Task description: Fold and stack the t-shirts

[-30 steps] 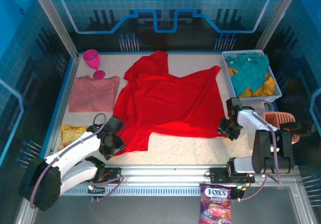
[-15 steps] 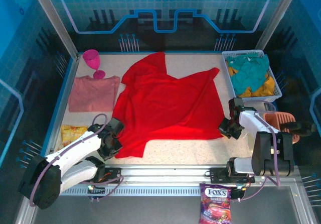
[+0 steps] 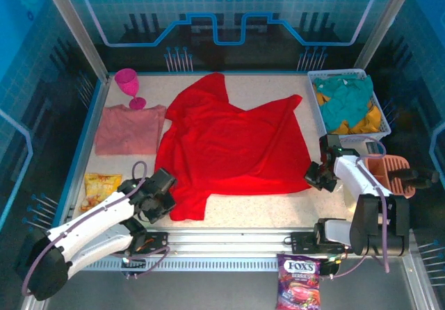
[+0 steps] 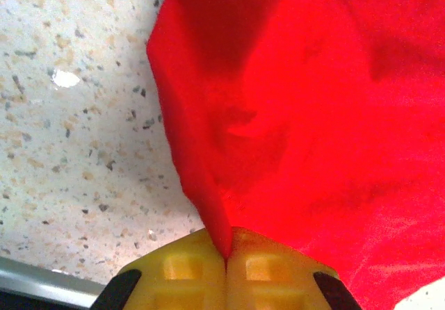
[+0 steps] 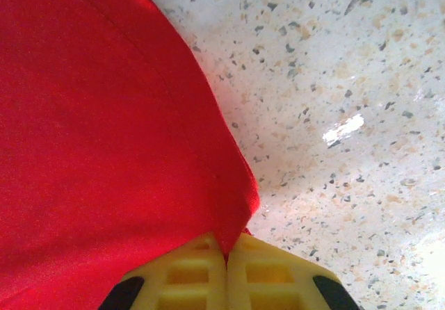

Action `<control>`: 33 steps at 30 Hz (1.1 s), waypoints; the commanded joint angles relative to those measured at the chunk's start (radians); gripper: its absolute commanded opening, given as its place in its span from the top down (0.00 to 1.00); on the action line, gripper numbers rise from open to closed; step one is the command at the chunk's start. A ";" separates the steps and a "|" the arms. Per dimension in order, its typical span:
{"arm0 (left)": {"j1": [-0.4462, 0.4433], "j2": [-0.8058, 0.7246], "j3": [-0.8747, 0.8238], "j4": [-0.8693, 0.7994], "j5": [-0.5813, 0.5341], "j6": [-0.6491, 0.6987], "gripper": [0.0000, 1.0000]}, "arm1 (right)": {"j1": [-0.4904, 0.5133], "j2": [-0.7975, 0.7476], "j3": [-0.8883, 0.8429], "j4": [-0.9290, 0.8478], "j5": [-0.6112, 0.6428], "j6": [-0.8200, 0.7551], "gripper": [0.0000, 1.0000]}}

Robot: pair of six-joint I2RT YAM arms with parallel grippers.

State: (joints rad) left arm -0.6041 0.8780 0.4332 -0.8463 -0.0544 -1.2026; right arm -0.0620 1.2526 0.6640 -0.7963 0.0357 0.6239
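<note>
With the left claw (image 4: pixel 226 260) and right claw (image 5: pixel 226 256) each pinched on the red t-shirt's (image 3: pixel 236 147) near edge, the fold is starting and probably needs an even lift.

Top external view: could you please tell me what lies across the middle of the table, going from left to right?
salmon-pink t-shirt → red t-shirt → white basket of clothes

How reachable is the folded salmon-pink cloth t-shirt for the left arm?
Probably not yet: the left jaws are shut on the bright red cloth t-shirt. The salmon-pink t-shirt lies on that side, nothing between, so likely once released.
</note>
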 commanded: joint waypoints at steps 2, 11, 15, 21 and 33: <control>0.016 0.042 0.052 0.015 0.034 0.047 1.00 | -0.006 -0.031 0.035 -0.036 -0.071 -0.045 1.00; 0.025 -0.022 0.403 -0.202 -0.168 0.274 1.00 | 0.047 -0.198 0.209 -0.114 -0.106 -0.106 1.00; 0.032 0.025 0.644 -0.245 -0.240 0.413 1.00 | 0.052 -0.242 0.405 -0.160 -0.063 -0.156 1.00; 0.033 0.127 1.012 -0.273 -0.315 0.583 1.00 | 0.053 -0.262 0.681 -0.201 -0.018 -0.229 1.00; 0.033 0.197 1.518 -0.248 -0.238 0.855 1.00 | 0.059 -0.322 1.021 -0.190 -0.156 -0.345 1.00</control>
State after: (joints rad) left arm -0.5777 1.0851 1.8721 -1.0966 -0.3149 -0.4702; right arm -0.0196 0.9676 1.6321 -0.9874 -0.0605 0.3290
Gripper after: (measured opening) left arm 0.054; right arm 0.061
